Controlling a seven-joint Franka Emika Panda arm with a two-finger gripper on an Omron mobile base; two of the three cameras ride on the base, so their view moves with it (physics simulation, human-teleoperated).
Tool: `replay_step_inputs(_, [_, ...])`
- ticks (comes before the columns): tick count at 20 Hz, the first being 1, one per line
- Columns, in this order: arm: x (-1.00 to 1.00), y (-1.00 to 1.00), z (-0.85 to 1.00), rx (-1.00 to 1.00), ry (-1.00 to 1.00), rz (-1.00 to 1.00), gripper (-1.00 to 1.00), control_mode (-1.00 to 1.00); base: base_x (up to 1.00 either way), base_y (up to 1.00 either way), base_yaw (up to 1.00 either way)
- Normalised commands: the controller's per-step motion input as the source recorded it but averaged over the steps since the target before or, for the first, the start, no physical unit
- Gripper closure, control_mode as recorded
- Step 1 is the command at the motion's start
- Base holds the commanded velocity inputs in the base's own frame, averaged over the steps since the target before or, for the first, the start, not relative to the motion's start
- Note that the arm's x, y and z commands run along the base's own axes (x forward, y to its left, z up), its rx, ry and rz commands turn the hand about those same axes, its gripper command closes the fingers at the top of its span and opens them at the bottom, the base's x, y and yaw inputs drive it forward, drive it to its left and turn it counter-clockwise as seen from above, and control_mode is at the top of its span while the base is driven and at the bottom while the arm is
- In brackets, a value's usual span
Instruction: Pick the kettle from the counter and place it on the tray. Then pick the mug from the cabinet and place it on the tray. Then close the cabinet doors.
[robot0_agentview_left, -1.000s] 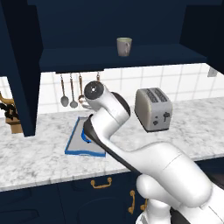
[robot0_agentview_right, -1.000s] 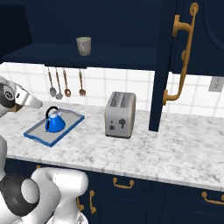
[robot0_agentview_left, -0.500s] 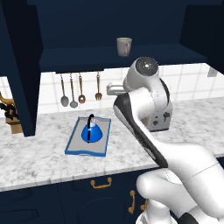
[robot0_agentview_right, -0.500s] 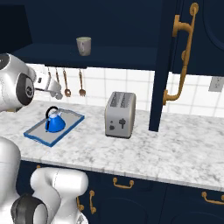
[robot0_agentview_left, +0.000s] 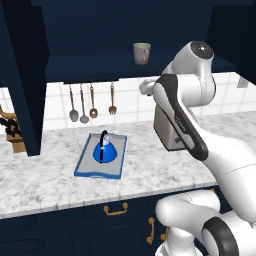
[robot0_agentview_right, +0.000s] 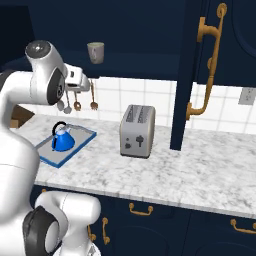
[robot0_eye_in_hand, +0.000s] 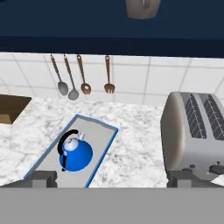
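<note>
You get even, soft, rendered light with no glare. The bench (robot0_agentview_left: 55, 175) and the tiled wall (robot0_agentview_right: 150, 97) read bright, while the cabinet (robot0_agentview_left: 115, 30) interior stays dim, so the mug (robot0_agentview_left: 141, 53) looks muted against it. A faint shadow sits beside the toaster (robot0_agentview_right: 136, 131), and the kettle (robot0_eye_in_hand: 75, 155) throws little shade on the tray (robot0_eye_in_hand: 103, 135). All three views look slightly soft and low in detail, the hand view most; you see no bending at the edges.
</note>
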Motion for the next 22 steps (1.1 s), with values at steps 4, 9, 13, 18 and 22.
replay_step_inputs(4, [0.27,-0.06,0.04,0.00,0.02,0.00,-1.00,-1.00,0.00,0.00,0.00])
replay_step_inputs(9, [0.61,-0.17,0.21,0.00,-0.01,0.00,-1.00,-1.00,0.00,0.00,0.00])
replay_step_inputs(13, [0.71,-0.26,0.24,0.00,-0.04,0.00,-1.00,-1.00,0.00,0.00,0.00])
replay_step_inputs(18, [0.72,-0.04,0.37,0.00,-0.01,0.00,-1.00,-1.00,0.00,0.00,0.00])
replay_step_inputs(22, [0.61,0.00,0.05,0.00,-0.07,0.00,-1.00,-1.00,0.00,0.00,0.00])
